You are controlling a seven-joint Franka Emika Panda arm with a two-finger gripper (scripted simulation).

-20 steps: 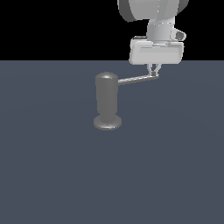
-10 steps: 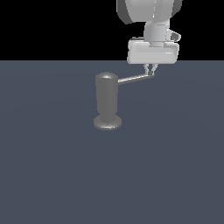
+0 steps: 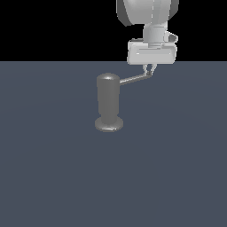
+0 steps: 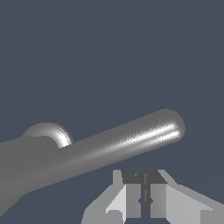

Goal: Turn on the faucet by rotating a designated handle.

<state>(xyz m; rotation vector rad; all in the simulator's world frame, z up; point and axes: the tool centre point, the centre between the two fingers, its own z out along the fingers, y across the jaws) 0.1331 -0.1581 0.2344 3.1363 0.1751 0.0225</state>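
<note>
The faucet (image 3: 108,99) is a dull grey upright cylinder with a domed top and a flared base, standing on the dark floor. Its handle (image 3: 135,79) is a thin grey rod sticking out from near the top toward the exterior view's right. My gripper (image 3: 149,71) hangs from above, with its fingertips right at the rod's free end. In the wrist view the handle (image 4: 131,140) runs across just beside my gripper (image 4: 143,199). The fingers are shut together with nothing between them. The faucet's flared base shows behind the rod.
The dark grey-blue floor (image 3: 168,168) stretches flat all around the faucet. Above the far edge there is only black background. My white arm (image 3: 148,17) comes down from above on the exterior view's right.
My gripper has shifted a little toward the exterior view's left. The handle's free end has swung the same way with it, so the rod looks shorter.
</note>
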